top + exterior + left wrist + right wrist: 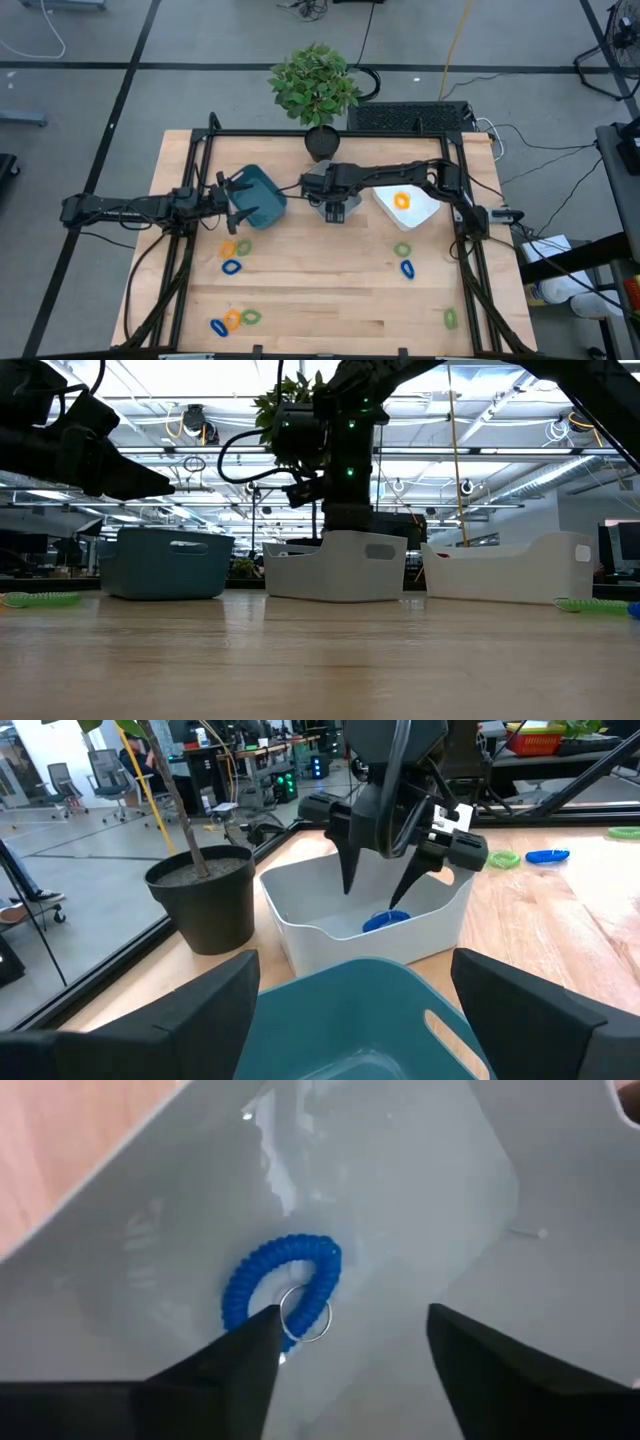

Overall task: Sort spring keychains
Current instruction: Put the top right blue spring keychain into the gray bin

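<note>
A blue spring keychain (282,1280) with a metal ring lies flat on the floor of the pale middle bin (300,915). My right gripper (350,1342) points down into that bin, open, its fingertips some way above the keychain (385,920) and not centred over it. My left gripper (232,202) waits open at the teal bin's (262,195) left end. An orange keychain (401,201) lies in the white bin (418,212). Several blue, orange and green keychains lie loose on the table, among them those at front left (232,320).
A potted plant (318,90) stands behind the bins at the table's far edge. More keychains lie left of centre (236,250), right of centre (404,258) and at front right (450,318). A black frame (460,250) runs round the table.
</note>
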Robot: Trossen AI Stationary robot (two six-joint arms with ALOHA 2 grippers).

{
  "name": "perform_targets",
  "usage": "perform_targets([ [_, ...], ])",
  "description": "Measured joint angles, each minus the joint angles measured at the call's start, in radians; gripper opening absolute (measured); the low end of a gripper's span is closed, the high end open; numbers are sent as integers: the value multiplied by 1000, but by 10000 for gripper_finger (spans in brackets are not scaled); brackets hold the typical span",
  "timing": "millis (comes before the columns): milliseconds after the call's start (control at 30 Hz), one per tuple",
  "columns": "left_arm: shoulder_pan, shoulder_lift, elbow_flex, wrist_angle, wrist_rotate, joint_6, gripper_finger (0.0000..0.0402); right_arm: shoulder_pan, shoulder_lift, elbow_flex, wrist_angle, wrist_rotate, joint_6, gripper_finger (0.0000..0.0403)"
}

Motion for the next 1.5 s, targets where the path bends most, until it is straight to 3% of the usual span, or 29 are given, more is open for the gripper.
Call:
perform_targets([
  [200, 0, 0, 0, 0, 0, 0, 335, 2, -58, 0, -13, -1, -23, 289],
  [500, 0, 0, 0, -1, 0, 0, 335, 30, -205, -1, -49, 5, -22, 302],
  [667, 0, 0, 0, -2, 0, 0, 335, 65, -287, -63, -25, 143, 17, 302],
  [900, 0, 0, 0, 0, 0, 0, 335, 116, -433, -246, 10, 265, 195, 302],
  [1167, 0, 0, 0, -2, 0, 0, 335, 206, -597, -445, 35, 204, 407, 300],
  [1500, 0, 0, 0, 0, 0, 0, 335, 345, -693, -484, -43, 210, 670, 290],
])
